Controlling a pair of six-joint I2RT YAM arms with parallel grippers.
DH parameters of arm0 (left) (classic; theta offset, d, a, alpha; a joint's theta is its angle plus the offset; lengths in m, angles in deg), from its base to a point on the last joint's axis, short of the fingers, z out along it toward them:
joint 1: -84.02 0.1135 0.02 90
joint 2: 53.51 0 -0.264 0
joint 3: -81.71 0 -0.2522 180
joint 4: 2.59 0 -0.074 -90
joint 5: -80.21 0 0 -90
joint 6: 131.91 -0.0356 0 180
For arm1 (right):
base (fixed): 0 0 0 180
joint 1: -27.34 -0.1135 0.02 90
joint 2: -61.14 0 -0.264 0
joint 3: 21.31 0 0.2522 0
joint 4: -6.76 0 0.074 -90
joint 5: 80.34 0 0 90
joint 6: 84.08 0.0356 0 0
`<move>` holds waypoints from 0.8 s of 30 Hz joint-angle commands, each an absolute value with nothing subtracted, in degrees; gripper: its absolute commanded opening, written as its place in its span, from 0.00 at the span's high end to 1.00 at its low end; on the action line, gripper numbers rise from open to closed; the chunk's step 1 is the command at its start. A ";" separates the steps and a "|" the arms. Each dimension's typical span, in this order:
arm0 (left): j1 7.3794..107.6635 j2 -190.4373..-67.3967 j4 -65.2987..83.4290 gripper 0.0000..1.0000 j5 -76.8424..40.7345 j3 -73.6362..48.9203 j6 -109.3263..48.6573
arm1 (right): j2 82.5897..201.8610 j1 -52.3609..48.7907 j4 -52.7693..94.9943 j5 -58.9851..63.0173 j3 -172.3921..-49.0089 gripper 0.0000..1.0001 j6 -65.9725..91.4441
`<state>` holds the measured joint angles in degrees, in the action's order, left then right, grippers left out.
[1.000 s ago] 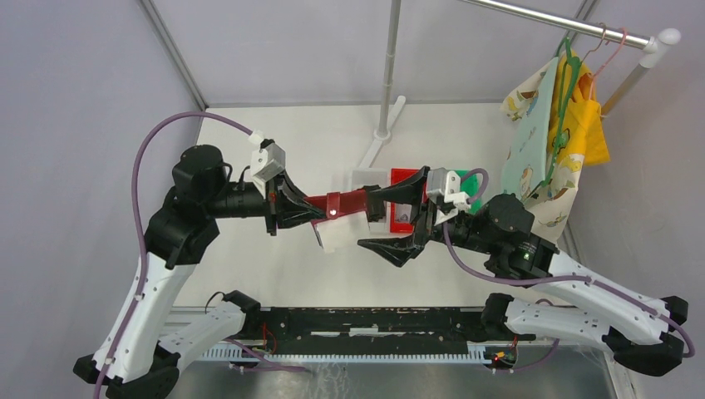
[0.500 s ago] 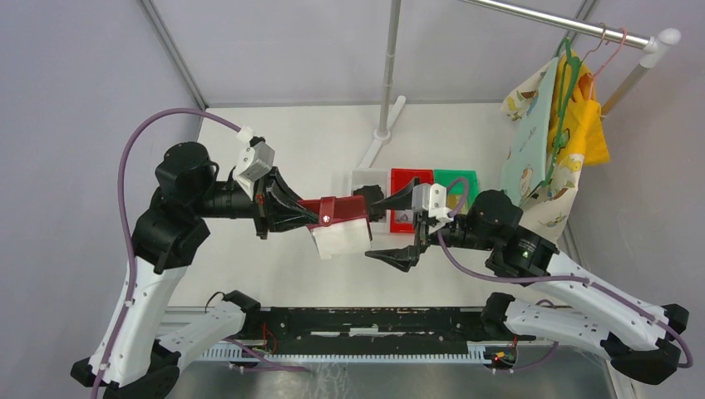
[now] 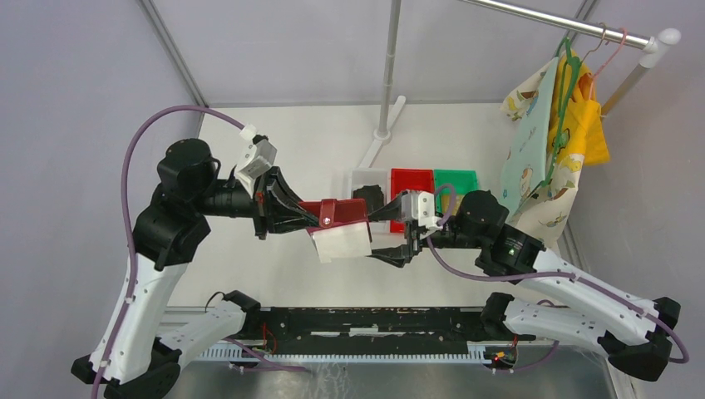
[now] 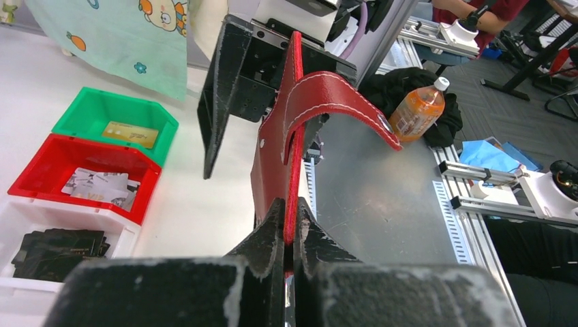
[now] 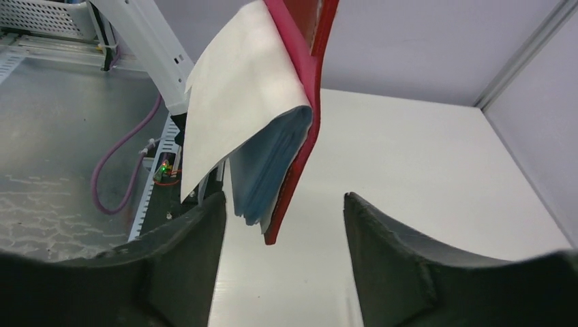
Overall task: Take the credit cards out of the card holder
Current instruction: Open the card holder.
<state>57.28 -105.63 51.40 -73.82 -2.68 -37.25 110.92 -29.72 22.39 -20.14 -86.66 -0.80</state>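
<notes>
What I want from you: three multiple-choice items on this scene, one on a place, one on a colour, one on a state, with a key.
1. Where does the golden card lie?
A) white bin
B) red bin
C) green bin

2. What colour is the outside of the card holder?
A) red
B) green
C) yellow

3. How is the right gripper?
A) open
B) shut on the card holder
C) shut on a card

Key:
1 C, the left wrist view shows it lying inside the green bin.
2 A, its outer face is red in every view.
3 A, its fingers stand apart with the holder's lower end between them.
</notes>
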 commanded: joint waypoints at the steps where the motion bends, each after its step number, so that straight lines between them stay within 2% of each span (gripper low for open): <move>1: 57.30 -105.31 49.62 0.98 -76.41 0.20 -33.80 | 110.71 -29.44 15.61 -24.09 -86.28 0.37 -2.25; 3: 57.27 -105.36 49.60 0.98 -76.39 0.32 -33.47 | 110.60 -29.43 15.21 -23.67 -86.13 0.43 -2.50; 10: 57.28 -105.67 49.74 0.98 -76.72 0.45 -32.54 | 111.56 -29.35 13.42 -23.74 -87.60 0.49 -1.55; 19: 57.30 -105.82 49.71 0.98 -77.76 -0.13 -31.31 | 114.93 -29.34 2.26 -24.94 -89.66 0.62 5.75; 24: 57.25 -105.64 49.53 0.98 -77.78 -1.04 -31.78 | 116.10 -29.34 -2.44 -27.35 -90.87 0.65 11.46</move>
